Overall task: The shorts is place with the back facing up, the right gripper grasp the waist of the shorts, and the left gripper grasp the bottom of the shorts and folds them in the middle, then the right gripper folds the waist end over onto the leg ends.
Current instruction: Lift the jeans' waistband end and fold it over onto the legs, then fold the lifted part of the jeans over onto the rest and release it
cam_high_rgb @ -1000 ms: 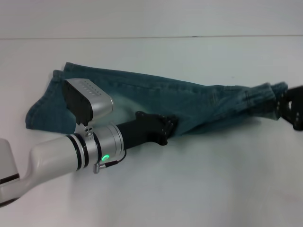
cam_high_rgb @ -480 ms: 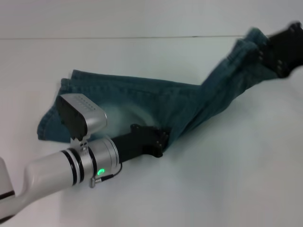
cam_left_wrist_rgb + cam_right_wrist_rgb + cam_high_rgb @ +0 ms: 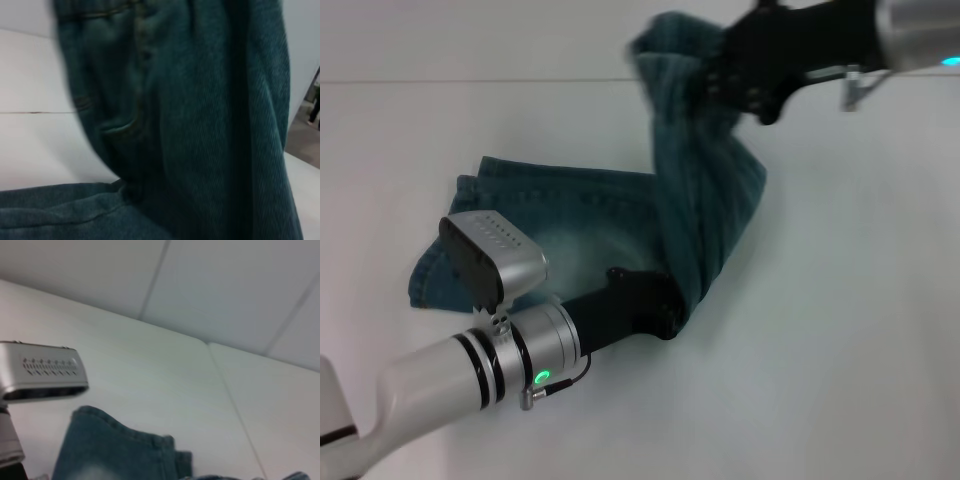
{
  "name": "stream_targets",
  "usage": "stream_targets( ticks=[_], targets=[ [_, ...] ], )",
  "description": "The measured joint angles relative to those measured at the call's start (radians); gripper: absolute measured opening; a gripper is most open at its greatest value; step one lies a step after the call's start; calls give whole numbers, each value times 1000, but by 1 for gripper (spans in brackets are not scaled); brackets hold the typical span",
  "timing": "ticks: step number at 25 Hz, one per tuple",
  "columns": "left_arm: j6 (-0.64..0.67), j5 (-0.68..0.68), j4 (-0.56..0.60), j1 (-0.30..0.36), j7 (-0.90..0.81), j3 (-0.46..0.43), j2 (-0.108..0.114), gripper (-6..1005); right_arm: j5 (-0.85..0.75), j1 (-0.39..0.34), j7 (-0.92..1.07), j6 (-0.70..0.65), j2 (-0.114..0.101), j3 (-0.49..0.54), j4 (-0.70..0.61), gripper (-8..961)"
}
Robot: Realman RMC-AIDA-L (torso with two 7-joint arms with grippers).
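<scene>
Now the left gripper [image 3: 665, 312] sits low on the white table [image 3: 840, 330], clamped on the near edge of the denim shorts [image 3: 600, 215] lying spread there, while the right gripper [image 3: 720, 70] holds the bunched waist end lifted high above them.
</scene>
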Motion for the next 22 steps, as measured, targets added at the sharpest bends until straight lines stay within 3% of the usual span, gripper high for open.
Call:
stream_targets(
  ticks=[6,9,12,13,14,15,22],
  targets=[
    [29,2,-13,41,28,-48,0,41,4,114,-39,32,3,-82,117,92],
    [39,-1,18,93,60,-118,-1,40,6,144,-43,56,8,-136,145,94],
    [81,-3,134,185,70,-244,1,40,6,155,-32,99,11,-199,150,97],
    [81,-3,134,185,70,-244,1,40,7,159,-27,113,12,-219,154,97],
    [103,-4,181,221,70,-305,2,40,7,163,-21,126,12,-237,159,98],
    [153,-4,273,284,70,-433,4,40,8,170,-15,145,12,-257,170,99],
    [426,-5,480,415,-25,-598,9,39,77,212,-46,243,15,-350,277,104]
  ],
)
